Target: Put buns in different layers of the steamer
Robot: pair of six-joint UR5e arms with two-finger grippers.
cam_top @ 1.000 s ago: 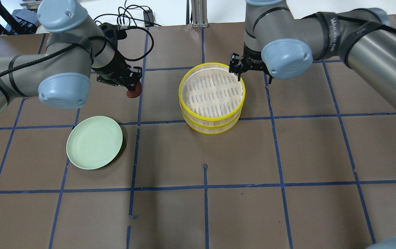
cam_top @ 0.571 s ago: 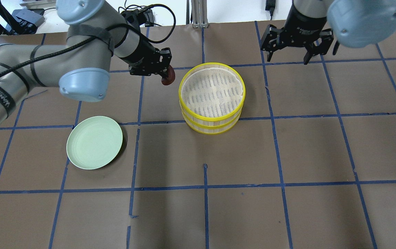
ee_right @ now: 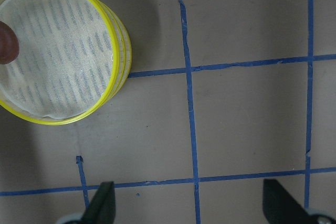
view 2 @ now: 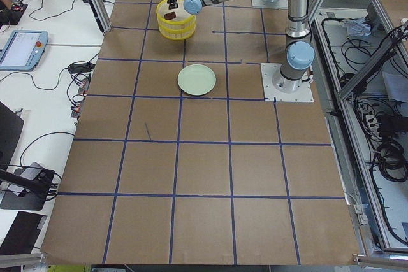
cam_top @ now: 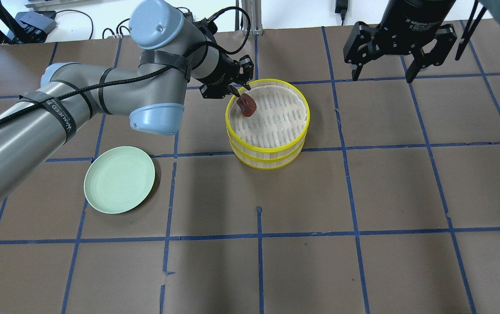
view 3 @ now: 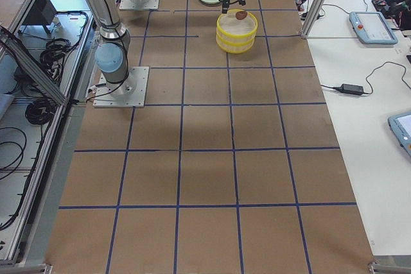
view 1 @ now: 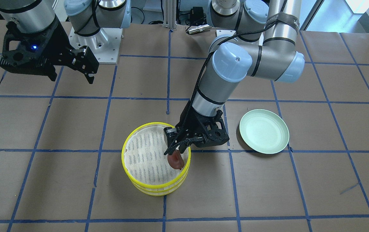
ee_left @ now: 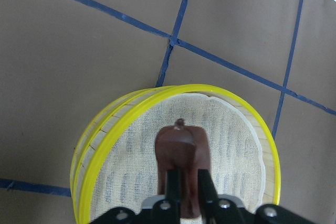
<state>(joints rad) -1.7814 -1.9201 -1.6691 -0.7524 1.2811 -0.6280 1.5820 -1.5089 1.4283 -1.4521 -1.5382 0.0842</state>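
Note:
The steamer (cam_top: 268, 152) is two stacked yellow-rimmed trays with a white cloth liner on top; it also shows in the front view (view 1: 133, 185). My left gripper (cam_top: 242, 97) is opening and letting go of the dark reddish-brown bun (cam_top: 246, 105) just above the top tray's left edge; the bun shows in the front view (view 1: 175, 160) and the left wrist view (ee_left: 181, 157). My right gripper (cam_top: 382, 74) is open and empty, raised over the table to the right of the steamer. The white bun is out of view.
An empty pale green plate (cam_top: 119, 179) lies on the brown table left of the steamer; it also shows in the front view (view 1: 264, 131). Blue tape lines grid the table. Cables run along the far edge.
My left gripper has carried the brown bun rightward, from beside the steamer to over the top tray's left rim. My right gripper moved from the steamer's rim to up and right.

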